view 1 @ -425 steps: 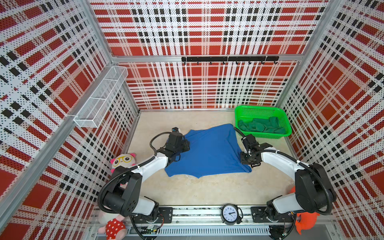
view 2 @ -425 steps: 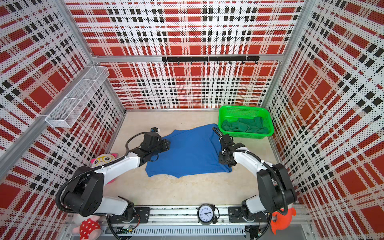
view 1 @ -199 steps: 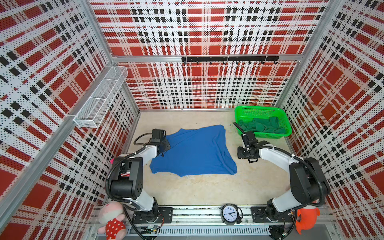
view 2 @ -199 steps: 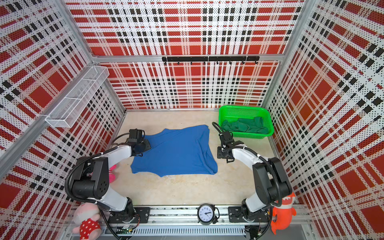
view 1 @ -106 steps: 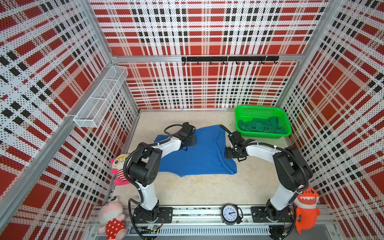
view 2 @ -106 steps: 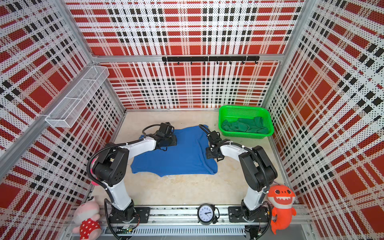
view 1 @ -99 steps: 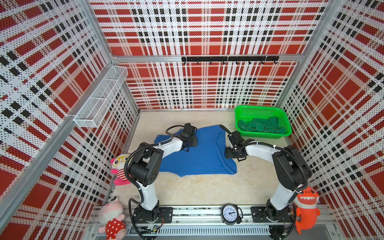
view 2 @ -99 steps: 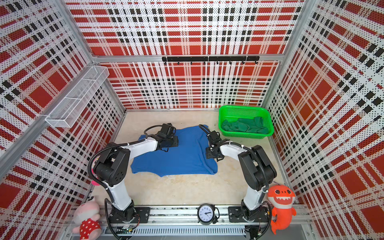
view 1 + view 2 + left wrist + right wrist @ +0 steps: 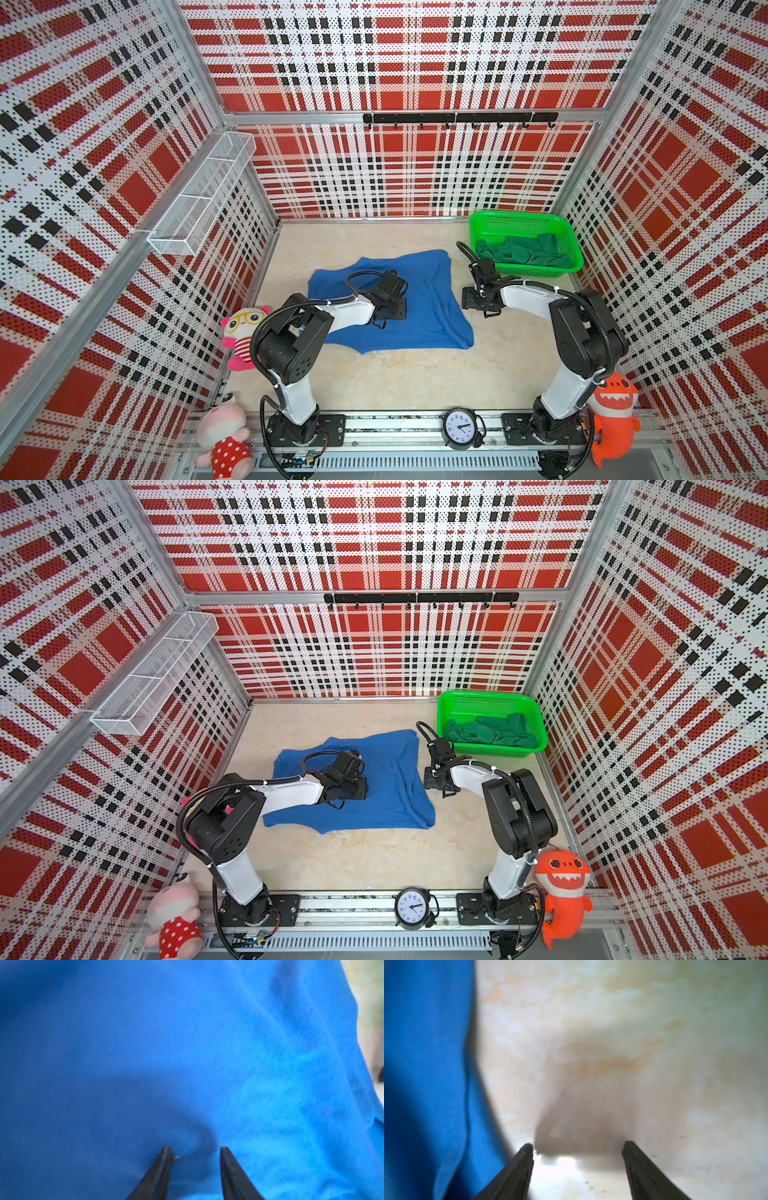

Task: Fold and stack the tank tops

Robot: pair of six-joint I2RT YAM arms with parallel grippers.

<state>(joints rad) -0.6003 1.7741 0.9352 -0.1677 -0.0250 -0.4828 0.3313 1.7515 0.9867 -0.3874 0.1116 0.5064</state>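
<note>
A royal blue tank top (image 9: 428, 299) (image 9: 390, 779) lies spread on the beige table in both top views. My left gripper (image 9: 395, 311) (image 9: 353, 789) hovers low over its middle. In the left wrist view the left gripper (image 9: 195, 1150) is open, with only blue cloth (image 9: 187, 1053) beneath the tips. My right gripper (image 9: 471, 300) (image 9: 432, 780) sits just off the cloth's right edge. The right wrist view shows it (image 9: 578, 1145) open over bare table, the blue hem (image 9: 425, 1064) beside it. A dark green tank top (image 9: 528, 251) (image 9: 494, 729) lies crumpled in the bright green basket (image 9: 519, 218) (image 9: 486, 696).
The basket stands at the back right, close behind my right arm. Plush toys sit at the left edge (image 9: 243, 332), front left (image 9: 222, 432) and front right (image 9: 613, 411). A clock (image 9: 459, 428) stands on the front rail. A wire shelf (image 9: 203, 195) and a hook rail (image 9: 457, 118) hang on the walls.
My left gripper has moved from the blue top's left edge to over its middle. The right gripper has shifted slightly left, ending just off the cloth's right edge.
</note>
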